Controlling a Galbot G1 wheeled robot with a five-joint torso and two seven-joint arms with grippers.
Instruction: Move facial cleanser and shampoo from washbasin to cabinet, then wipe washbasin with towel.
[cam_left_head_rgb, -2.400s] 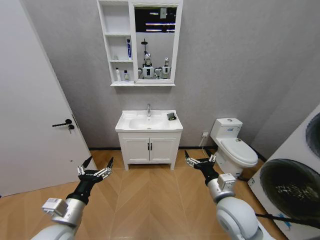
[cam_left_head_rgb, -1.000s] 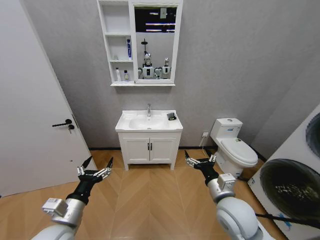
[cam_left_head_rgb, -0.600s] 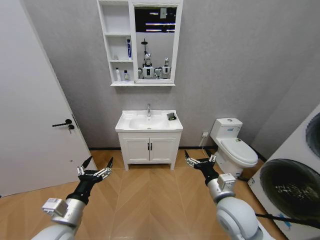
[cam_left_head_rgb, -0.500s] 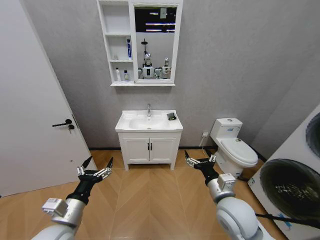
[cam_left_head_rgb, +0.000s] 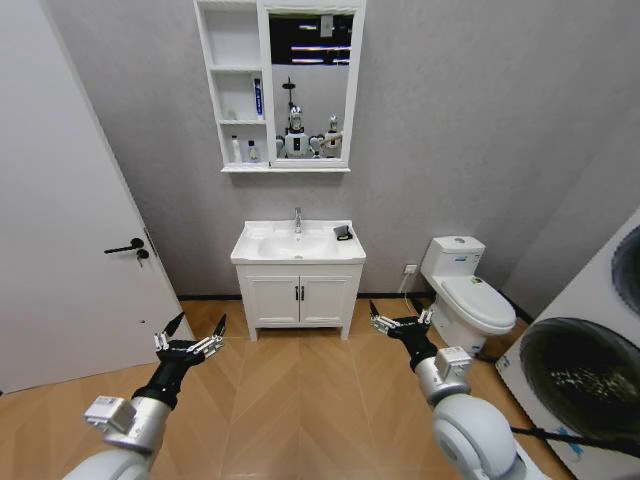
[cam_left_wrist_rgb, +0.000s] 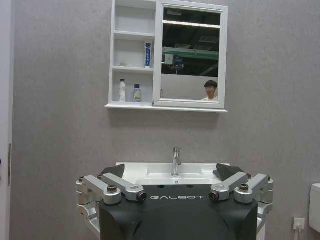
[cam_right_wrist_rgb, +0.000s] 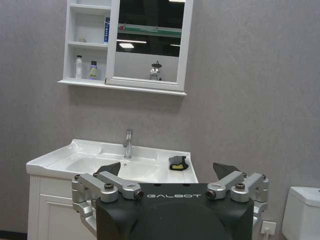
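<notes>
Washbasin (cam_left_head_rgb: 290, 243) across the room, both grippers spread wide and empty.

Its long side runs along the back wall, tap (cam_left_head_rgb: 297, 219) at the rear; the dark towel (cam_left_head_rgb: 343, 232) lies on its right rim. Bottles already stand on the shelves of the cabinet (cam_left_head_rgb: 232, 90) above, so the wipe looks like the step left. The left gripper (cam_left_head_rgb: 189, 343) and right gripper (cam_left_head_rgb: 399, 322) are held level over the wooden floor, well apart from the basin. To do it well, I would drive up square to the vanity, stop within reach, and take the towel from above by its middle.
</notes>
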